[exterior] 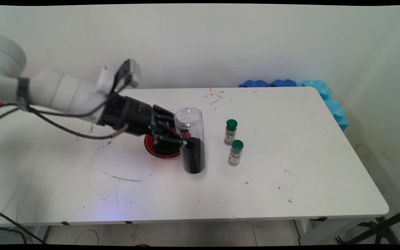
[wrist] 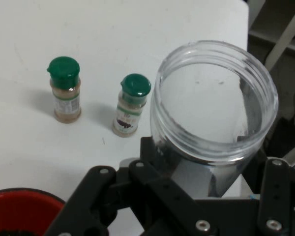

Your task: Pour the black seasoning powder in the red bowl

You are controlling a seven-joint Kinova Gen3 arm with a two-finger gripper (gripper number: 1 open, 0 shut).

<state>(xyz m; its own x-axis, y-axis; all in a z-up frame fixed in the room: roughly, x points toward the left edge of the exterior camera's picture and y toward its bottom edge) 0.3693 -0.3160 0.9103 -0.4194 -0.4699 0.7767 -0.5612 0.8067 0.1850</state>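
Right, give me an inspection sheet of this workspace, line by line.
Surface: white table, scuffed with dark marks and specks.
Job's things: tall clear plastic jar, lid off, dark contents in its lower part, upright; red round bowl behind the gripper.
Clutter: two small green-capped spice bottles, upright, apart from the jar.
Grippers: black two-finger gripper closed around the jar's side.
Cables: black cables hanging from the arm; more at the floor, lower left.
Surroundings: white wall; blue foam pieces at the table's far right corner.
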